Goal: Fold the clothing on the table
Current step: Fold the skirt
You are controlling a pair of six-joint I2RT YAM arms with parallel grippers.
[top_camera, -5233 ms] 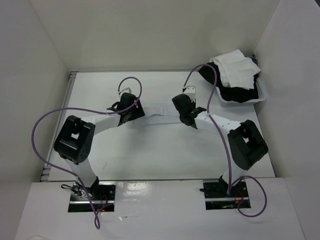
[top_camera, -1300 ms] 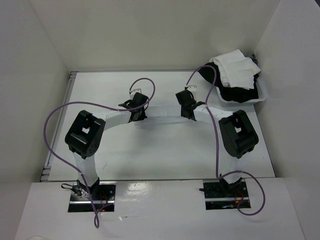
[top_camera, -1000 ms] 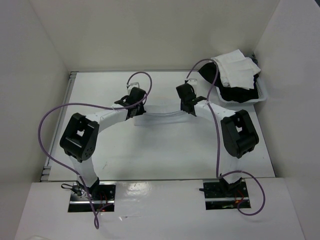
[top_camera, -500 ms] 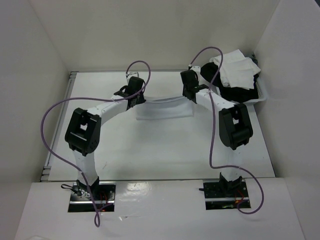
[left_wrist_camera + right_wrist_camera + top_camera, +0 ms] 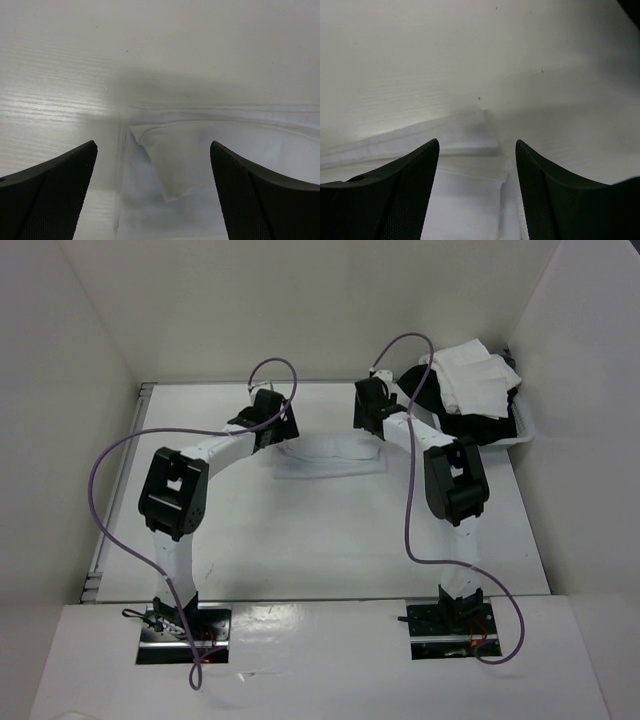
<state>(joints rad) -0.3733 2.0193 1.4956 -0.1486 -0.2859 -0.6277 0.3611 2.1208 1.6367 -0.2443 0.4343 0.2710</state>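
A white bin [image 5: 503,443] holds heaped white and black garments [image 5: 470,380].

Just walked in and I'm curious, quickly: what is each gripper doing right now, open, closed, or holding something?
Left gripper: open, holding nothing, over the clothing.
Right gripper: open, holding nothing, over the same clothing.

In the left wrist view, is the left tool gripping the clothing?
No, the left tool stands wide open, and the clothing lies loose on the table between its fingers.
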